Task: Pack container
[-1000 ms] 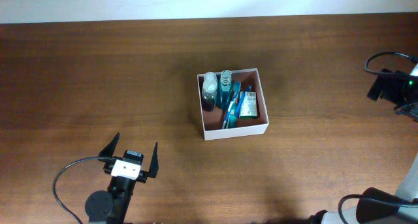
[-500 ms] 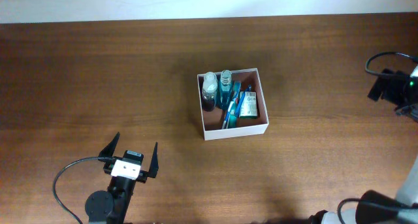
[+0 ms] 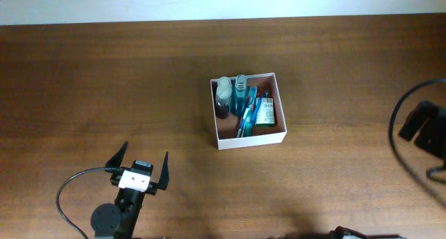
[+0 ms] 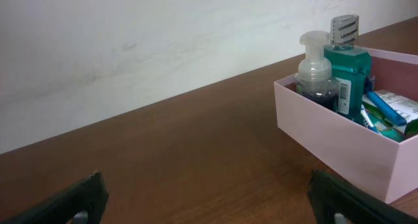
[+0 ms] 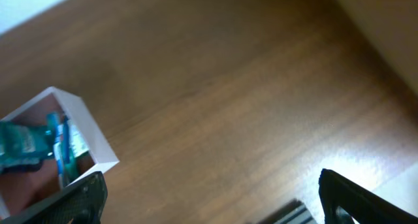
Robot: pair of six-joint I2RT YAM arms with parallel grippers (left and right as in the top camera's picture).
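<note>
The container [image 3: 251, 141], a square white-walled box with a pinkish inside, sits at the table's middle. Standing in it are a pump bottle [image 3: 223, 96] and a teal bottle [image 3: 240, 91]. Blue toothbrushes [image 3: 245, 120] and a green-and-white packet [image 3: 264, 112] lie beside them. My left gripper [image 3: 145, 154] is open near the front left, far from the box. In the left wrist view, the left gripper [image 4: 209, 204] frames bare wood, with the container [image 4: 339, 142] to the right. My right gripper [image 5: 219, 201] is open over bare table, with the container [image 5: 91, 136] at the left edge.
A black cable [image 3: 66, 190] loops beside the left arm's base. The right arm [image 3: 421, 127] and its cable hang at the table's right edge. A white wall [image 3: 209, 2] runs along the back. The table's right edge [image 5: 385, 48] shows in the right wrist view.
The right arm has swung toward the front along the right edge of the overhead view. The left arm and the container's contents have not moved.
</note>
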